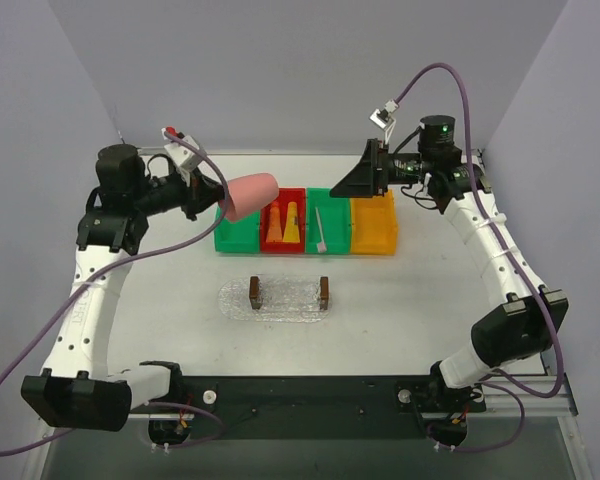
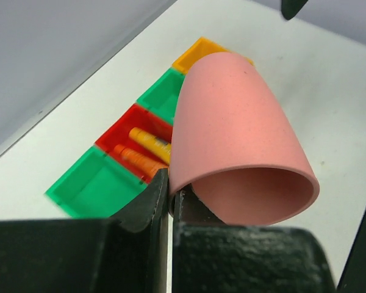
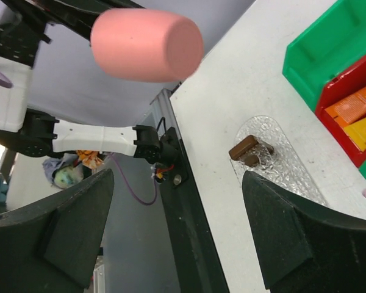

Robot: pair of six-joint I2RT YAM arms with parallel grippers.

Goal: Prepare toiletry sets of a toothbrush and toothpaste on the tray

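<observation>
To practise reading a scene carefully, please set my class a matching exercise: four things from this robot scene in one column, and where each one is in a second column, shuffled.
Column one
1. pink cup
2. toothpaste tubes
3. toothbrush
4. tray

Column two
A. on the white table in front of the bins
B. in the red bin
C. held in the air by the left gripper
D. in a green bin

Pairs: 1-C, 2-B, 3-D, 4-A
</observation>
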